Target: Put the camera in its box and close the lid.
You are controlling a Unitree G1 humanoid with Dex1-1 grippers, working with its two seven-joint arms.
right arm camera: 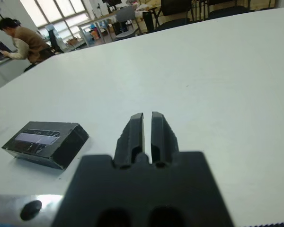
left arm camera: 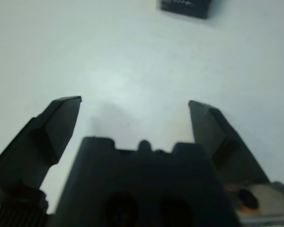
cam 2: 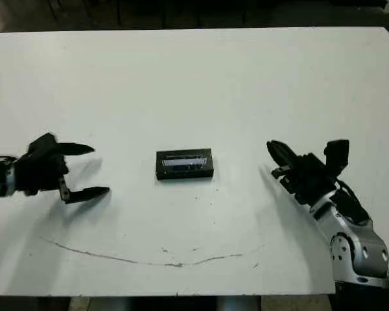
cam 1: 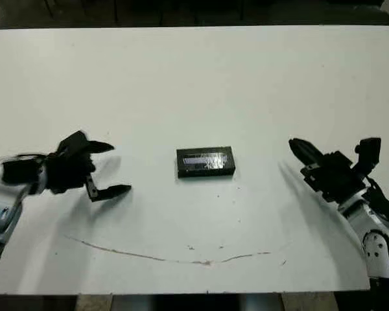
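Box (cam 1: 205, 162) sat closed, lid (cam 1: 205, 159) on, mid surface (cam 1: 194, 78), between both grippers. Left gripper (cam 1: 110, 168) spread, right gripper (right arm camera: 147, 135) pressed together, both apart from it. Long scratch (cam 1: 175, 258) near front edge. Person (right arm camera: 23, 42), chairs (right arm camera: 175, 7), windows (right arm camera: 57, 9) beyond.

The small black box (left arm camera: 185, 8) with the shiny grey strip on its lid (cam 1: 205, 160) is shut, so its inside is hidden. The left wrist view cuts it off and blurs it.
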